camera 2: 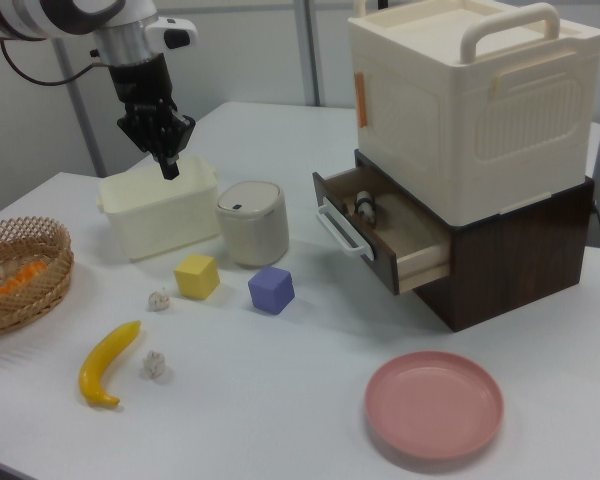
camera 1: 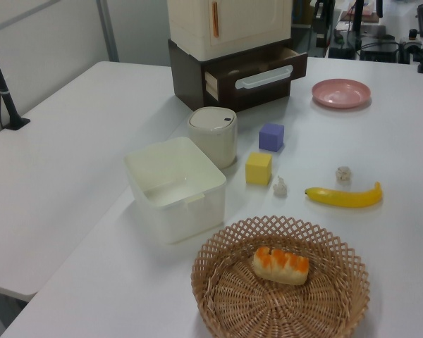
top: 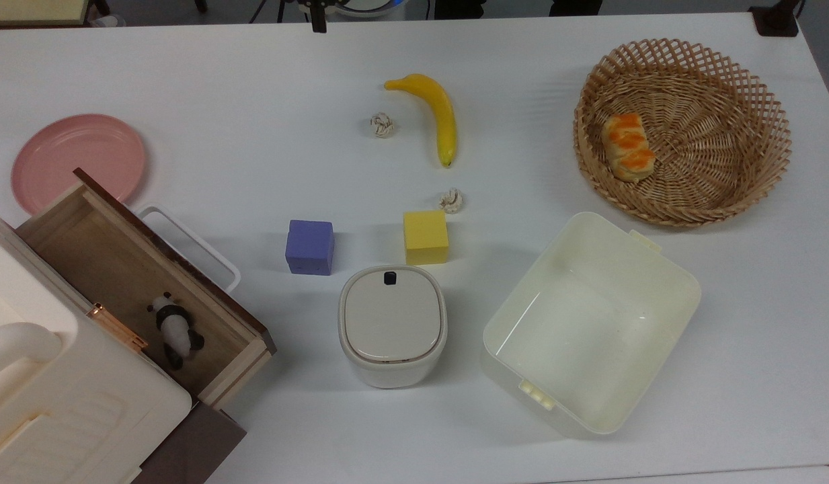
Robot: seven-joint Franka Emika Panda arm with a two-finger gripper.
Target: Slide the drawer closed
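Note:
The drawer (top: pixel 111 265) stands pulled out of the dark brown base under the cream cabinet (camera 2: pixel 470 110). Its light wooden box is open to view, and a white bar handle (top: pixel 195 242) sits on its dark front panel. A small panda toy (top: pixel 174 329) lies inside. The drawer (camera 1: pixel 257 74) shows at the far end of the table in the left view, and the drawer (camera 2: pixel 380 240) faces left in the right view. My gripper (camera 2: pixel 170 168) hangs high over the table, far from the drawer, on the right view's left, fingers pointing down and shut on nothing.
Near the drawer front sit a pink plate (top: pixel 78 158), a purple cube (top: pixel 310 247) and a lidded white bin (top: pixel 392 326). Farther off are a yellow cube (top: pixel 425 236), a banana (top: pixel 434 114), a cream tub (top: pixel 676 282), a wicker basket (top: pixel 723 181) holding bread, and two paper balls.

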